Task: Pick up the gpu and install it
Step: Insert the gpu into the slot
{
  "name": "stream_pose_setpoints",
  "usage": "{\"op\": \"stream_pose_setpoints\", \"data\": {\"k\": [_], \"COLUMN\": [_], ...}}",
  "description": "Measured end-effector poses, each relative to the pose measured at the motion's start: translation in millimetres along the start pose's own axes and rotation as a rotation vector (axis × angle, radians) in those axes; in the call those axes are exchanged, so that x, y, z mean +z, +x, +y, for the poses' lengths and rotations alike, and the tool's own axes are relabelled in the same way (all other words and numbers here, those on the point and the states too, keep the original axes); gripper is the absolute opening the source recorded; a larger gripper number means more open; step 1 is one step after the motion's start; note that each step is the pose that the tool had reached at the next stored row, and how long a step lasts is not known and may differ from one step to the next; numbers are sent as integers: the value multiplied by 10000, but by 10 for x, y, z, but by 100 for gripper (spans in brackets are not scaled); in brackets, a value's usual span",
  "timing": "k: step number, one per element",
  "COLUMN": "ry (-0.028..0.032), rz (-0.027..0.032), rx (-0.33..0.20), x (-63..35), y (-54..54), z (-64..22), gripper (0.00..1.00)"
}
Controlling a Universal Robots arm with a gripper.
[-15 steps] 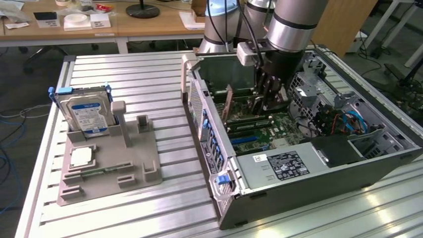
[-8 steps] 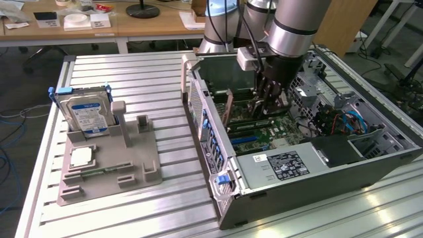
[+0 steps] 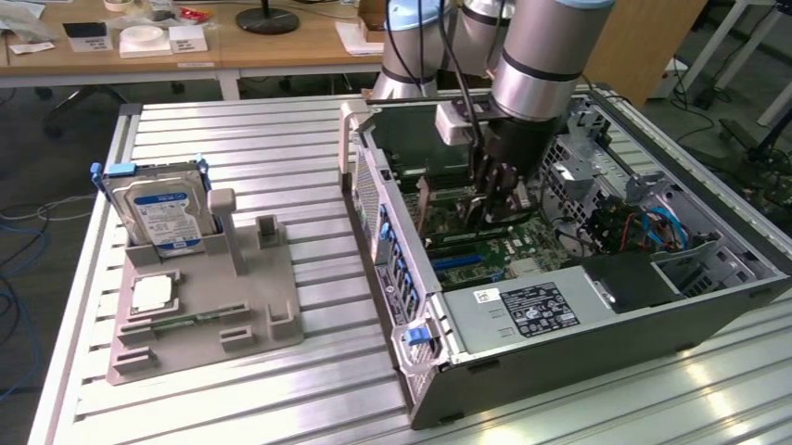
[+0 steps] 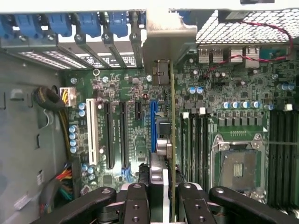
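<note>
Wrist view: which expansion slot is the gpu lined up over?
The blue slot. The gpu, edge-on in the hand, sits beside it; the others are white and black.

arm (image 3: 535, 56): silver tubes, black joint bands | tool (image 3: 495, 190): black, jointed fingers (image 4: 135, 205), round screw holes

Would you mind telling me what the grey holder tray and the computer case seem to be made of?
The holder tray looks like matte grey plastic, possibly printed: dull, uniform, with blocky moulded posts. The computer case looks like sheet metal: thin folded grey walls, perforated panels.
</note>
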State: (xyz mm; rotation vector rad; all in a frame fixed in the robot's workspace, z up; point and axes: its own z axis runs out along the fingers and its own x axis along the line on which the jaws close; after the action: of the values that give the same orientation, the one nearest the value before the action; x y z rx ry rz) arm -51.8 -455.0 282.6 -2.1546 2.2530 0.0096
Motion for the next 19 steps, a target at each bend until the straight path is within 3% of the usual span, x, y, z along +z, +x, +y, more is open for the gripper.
{"op": "stream_pose_setpoints", "data": {"k": [19], "ry": [-4], "rz": [-1], "rx": [1], "x": [332], "y": [45], "z": [33], "gripper": [28]}}
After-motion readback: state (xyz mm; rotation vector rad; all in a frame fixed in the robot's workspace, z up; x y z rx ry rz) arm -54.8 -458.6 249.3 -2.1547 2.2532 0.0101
